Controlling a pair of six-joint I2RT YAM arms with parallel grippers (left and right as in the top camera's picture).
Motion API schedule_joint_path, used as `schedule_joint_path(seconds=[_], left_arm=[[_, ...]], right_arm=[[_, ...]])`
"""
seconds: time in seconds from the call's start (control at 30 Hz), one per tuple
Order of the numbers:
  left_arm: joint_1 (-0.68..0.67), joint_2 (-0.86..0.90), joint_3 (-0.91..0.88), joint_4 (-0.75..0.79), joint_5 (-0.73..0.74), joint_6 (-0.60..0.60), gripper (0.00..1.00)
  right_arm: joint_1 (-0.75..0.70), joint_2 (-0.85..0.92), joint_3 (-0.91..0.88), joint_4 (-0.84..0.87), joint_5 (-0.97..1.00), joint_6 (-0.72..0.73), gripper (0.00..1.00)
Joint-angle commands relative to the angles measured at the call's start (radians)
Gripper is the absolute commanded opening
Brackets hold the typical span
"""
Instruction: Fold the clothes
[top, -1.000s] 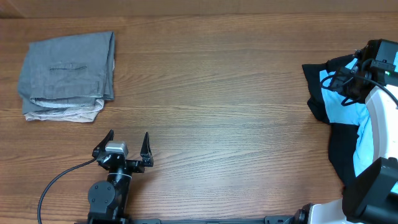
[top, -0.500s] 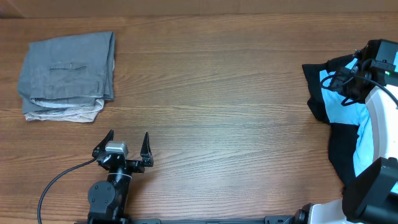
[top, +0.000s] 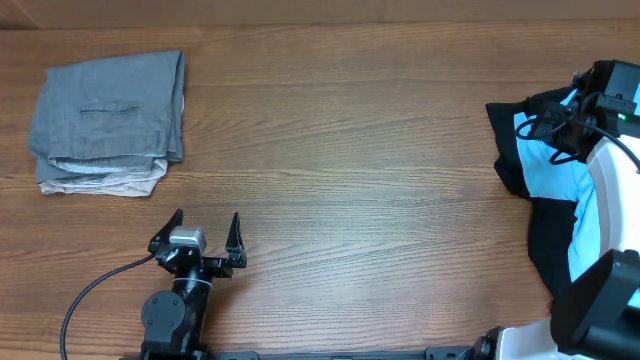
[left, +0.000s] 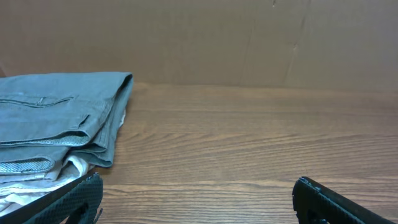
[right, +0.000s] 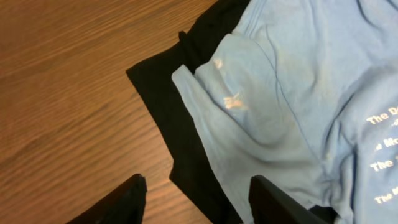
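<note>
The light blue T-shirt (top: 556, 172) lies crumpled on top of the black garment (top: 510, 150) at the table's right edge. In the right wrist view the T-shirt (right: 292, 93) shows white lettering at its right side, and the black garment (right: 186, 99) sticks out from under it onto the wood. My right gripper (right: 198, 198) hovers open well above the black garment's edge and the shirt's hem, with nothing clamped; in the overhead view this right gripper (top: 556, 128) sits over the pile. My left gripper (top: 206, 228) stands open and empty near the front left, close to the folded grey trousers.
Folded grey trousers (top: 110, 105) rest on a beige garment (top: 100, 180) at the back left; the left wrist view shows the trousers (left: 56, 118) ahead and to the left of the left gripper (left: 198, 200). Bare wood (top: 340, 150) spans the middle.
The right gripper has edged very slightly toward the far side over the pile. The left arm and both garment stacks have not moved.
</note>
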Motion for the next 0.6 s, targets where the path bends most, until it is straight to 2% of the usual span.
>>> schedule_joint_path(seconds=[0.0,0.07,0.2,0.57], left_arm=[[-0.006,-0.011,-0.006,0.003,-0.01,0.018,1.0],[-0.006,-0.011,-0.006,0.003,-0.01,0.018,1.0],[-0.006,-0.011,-0.006,0.003,-0.01,0.018,1.0],[-0.007,-0.011,-0.006,0.004,-0.01,0.018,1.0]], right_arm=[[-0.004,0.059,0.031,0.021,0.046,0.004,0.42],[-0.005,0.089,0.031,0.035,0.076,0.005,0.3],[-0.025,0.131,0.031,0.08,0.084,0.005,0.23],[-0.069,0.164,0.031,0.206,0.014,0.003,0.19]])
